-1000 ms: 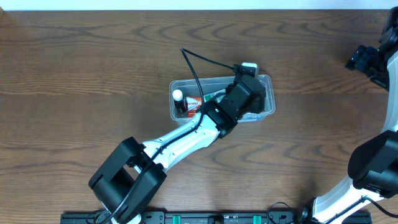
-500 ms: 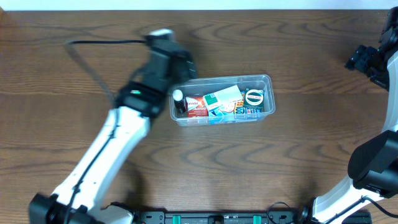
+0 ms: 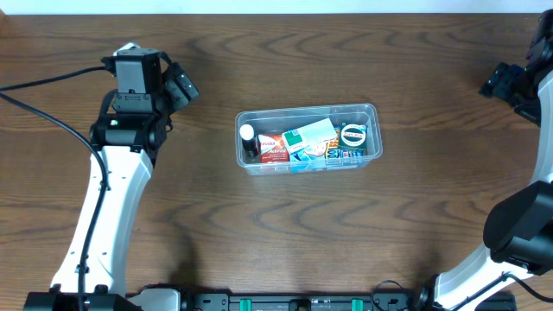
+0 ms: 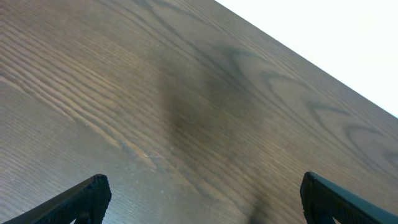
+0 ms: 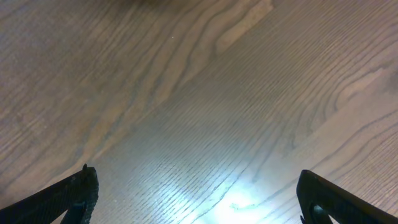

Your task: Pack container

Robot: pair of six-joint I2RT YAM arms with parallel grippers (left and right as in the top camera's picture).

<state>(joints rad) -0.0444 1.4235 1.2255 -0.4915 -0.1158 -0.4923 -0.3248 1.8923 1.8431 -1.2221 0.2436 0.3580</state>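
Fingers (image 4: 84, 198) of my left gripper (image 3: 178, 86) and right gripper (image 3: 506, 82) stand wide apart, gripping nothing, over the table (image 3: 259, 242), and I see the clear container (image 3: 307, 111) mid-table, holding small boxes (image 3: 311, 136).

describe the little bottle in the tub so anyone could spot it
On the wooden table, find the clear container at centre. The bottle sits at its left end, beside a red box; it alone is dark with a white cap.
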